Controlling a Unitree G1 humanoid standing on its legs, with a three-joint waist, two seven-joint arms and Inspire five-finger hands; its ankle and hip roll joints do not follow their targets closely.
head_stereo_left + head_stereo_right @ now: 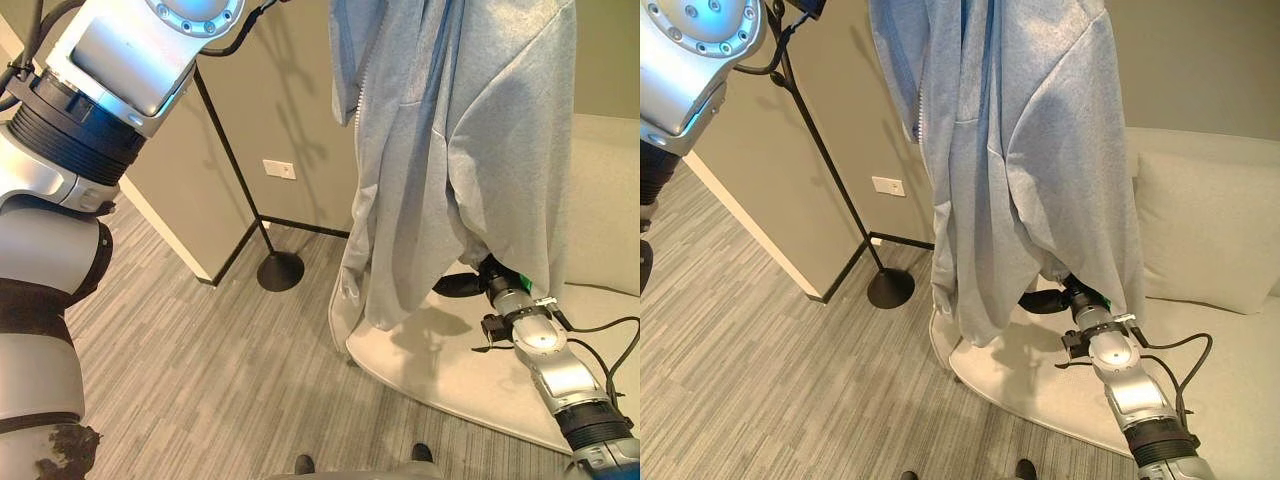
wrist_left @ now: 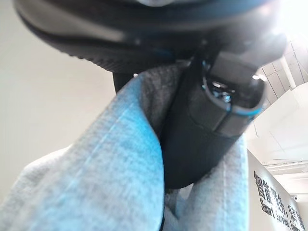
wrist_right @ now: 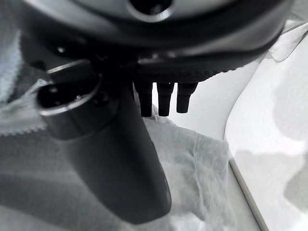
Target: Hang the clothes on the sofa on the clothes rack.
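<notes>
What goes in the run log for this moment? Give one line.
garment: grey hoodie lifted, hanging clear of sofa | left robot hand: pinching hoodie top | right robot hand: under hem | clothes rack: bare pole beside hoodie

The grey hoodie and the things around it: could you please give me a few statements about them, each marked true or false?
1. The grey hoodie hangs lifted in the air. True.
2. The hoodie's zip is closed to the top. False: its front hangs open.
3. The left hand pinches hoodie cloth with its thumb. True.
4. The clothes rack stands on the sofa. False: its round base rests on the floor beside the sofa.
5. A white cushion lies on the sofa. True.
</notes>
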